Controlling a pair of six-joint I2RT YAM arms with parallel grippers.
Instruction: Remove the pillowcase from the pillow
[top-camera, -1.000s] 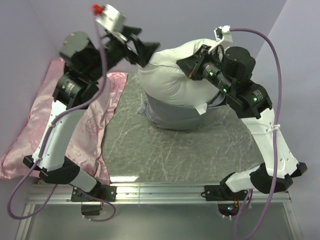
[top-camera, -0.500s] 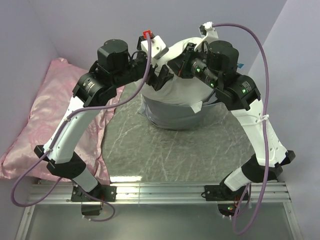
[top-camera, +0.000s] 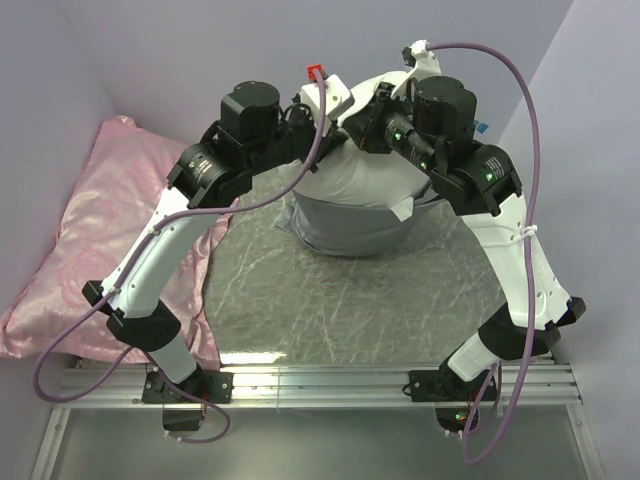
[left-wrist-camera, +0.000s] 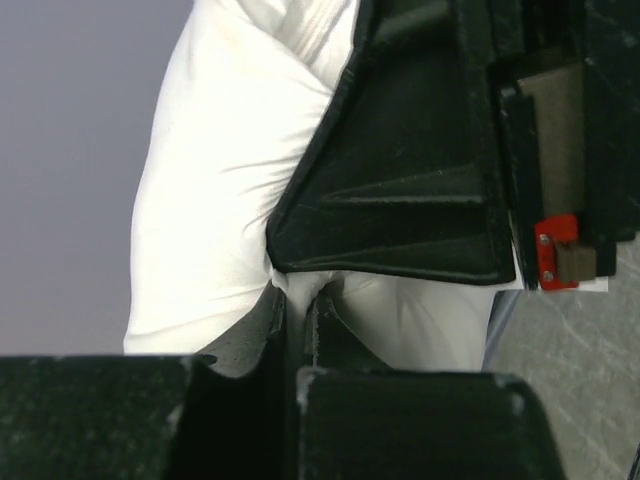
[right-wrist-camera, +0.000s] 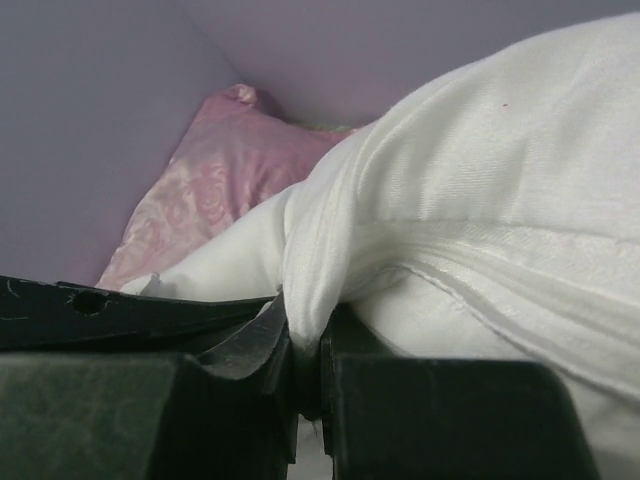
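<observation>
Pillowcase (top-camera: 345, 232) sits bunched around the lower half of the white pillow (top-camera: 362, 178), upright at the far side of the table (top-camera: 330, 300), as the left gripper (left-wrist-camera: 295, 300) and right gripper (right-wrist-camera: 306, 345) each clamp a fold of its top.

Walls (top-camera: 150, 50) plain lavender, corner at far left. Tabletop (top-camera: 330, 300) grey, marbled, glossy. Aluminium rail (top-camera: 320, 385) along near edge. Lighting even.
</observation>
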